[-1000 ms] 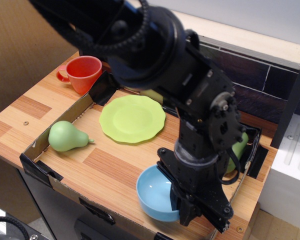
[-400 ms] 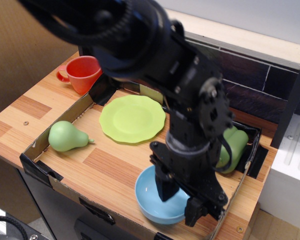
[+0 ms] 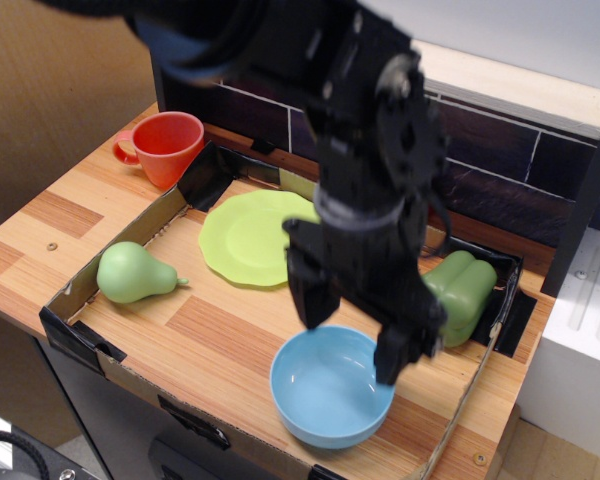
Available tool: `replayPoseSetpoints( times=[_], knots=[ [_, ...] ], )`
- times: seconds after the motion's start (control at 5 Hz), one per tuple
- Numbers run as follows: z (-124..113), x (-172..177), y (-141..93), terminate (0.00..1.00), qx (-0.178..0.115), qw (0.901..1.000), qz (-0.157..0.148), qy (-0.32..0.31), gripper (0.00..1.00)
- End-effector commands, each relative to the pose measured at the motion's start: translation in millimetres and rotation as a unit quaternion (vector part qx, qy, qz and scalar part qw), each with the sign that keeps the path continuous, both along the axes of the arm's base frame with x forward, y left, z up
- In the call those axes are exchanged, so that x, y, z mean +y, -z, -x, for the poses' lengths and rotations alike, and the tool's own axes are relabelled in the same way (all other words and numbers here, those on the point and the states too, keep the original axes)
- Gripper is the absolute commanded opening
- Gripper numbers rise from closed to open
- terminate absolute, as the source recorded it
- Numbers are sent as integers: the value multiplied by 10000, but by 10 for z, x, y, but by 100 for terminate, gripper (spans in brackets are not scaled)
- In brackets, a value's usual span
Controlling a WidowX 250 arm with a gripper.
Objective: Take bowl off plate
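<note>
The light blue bowl (image 3: pixel 330 398) sits upright on the wooden tray floor at the front right, apart from the plate. The lime-green plate (image 3: pixel 250 238) lies flat and bare at the tray's middle, partly hidden on its right by the arm. My black gripper (image 3: pixel 348 345) hangs just above the bowl's far rim with its two fingers spread wide. It is open and holds nothing.
A green pear (image 3: pixel 132 273) lies at the tray's left. A red-orange handled cup (image 3: pixel 167 146) stands outside the tray at the back left. A green pepper-like object (image 3: pixel 462 293) sits at the right. The cardboard tray wall (image 3: pixel 75 335) rims the work area.
The gripper has let go of the bowl, opened and risen up and back. The bowl now shows whole on the tray floor.
</note>
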State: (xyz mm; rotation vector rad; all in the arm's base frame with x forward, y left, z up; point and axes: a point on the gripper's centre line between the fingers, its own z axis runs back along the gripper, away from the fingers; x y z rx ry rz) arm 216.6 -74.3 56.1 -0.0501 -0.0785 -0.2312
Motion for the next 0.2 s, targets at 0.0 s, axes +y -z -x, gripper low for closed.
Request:
replayPoseSetpoints(
  times=[0.0],
  knots=[
    [-26, 24, -115, 100, -167, 9998, 44, -17, 100]
  ],
)
